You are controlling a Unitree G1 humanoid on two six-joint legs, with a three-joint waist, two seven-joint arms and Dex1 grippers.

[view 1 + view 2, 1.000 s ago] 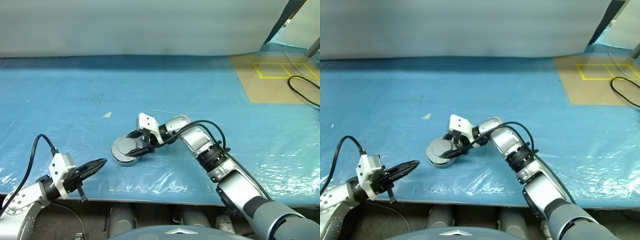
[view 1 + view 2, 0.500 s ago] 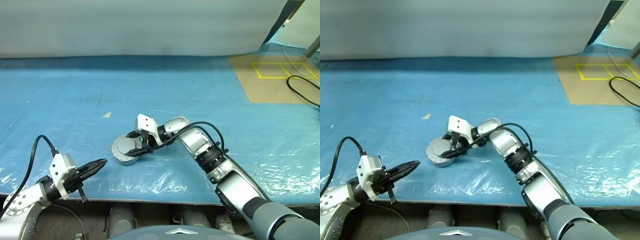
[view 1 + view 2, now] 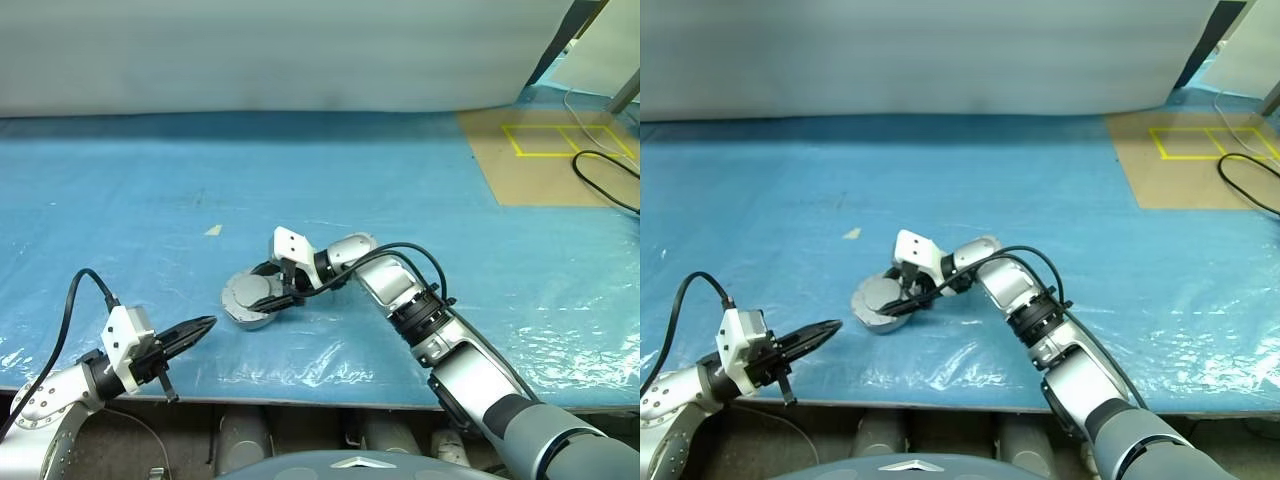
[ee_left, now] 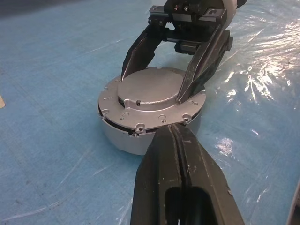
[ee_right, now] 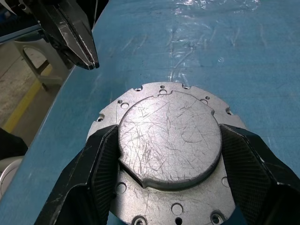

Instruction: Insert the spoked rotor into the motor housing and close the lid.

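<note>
Two Grippers, One Closed Motor: Right Arm Has the Lid Under Its Fingers

Nearest the robot, the left gripper (image 3: 200, 327) hangs over the table's front edge with its two black fingers pressed together and nothing between them. It points toward the motor housing (image 4: 126, 136), which lies a little way ahead of its tips, apart from them and untouched.

Beyond it, the right gripper (image 5: 164, 136) reaches in from the opposite side, its fingers spread wide and set either side of the raised round boss on the lid (image 5: 168, 140). The right wrist view puts one finger pad against each flank of that boss, so the spread fingers look to be pressing or gripping the lid rather than standing free. The plain grey face of the lid is uppermost and it sits down on the housing, with a thin dark seam showing round the front rim in the left wrist view. The spoked rotor cannot be seen; by the look of the closed lid it is probably already inside.

What the next move depends on: the housing sits directly beneath the right gripper, between its fingers, while the left gripper is merely near. The right arm is therefore the one placed to press the lid home, straight down along the motor's upright axis. The blue plastic sheet (image 3: 400, 170) stretches away behind.
</note>
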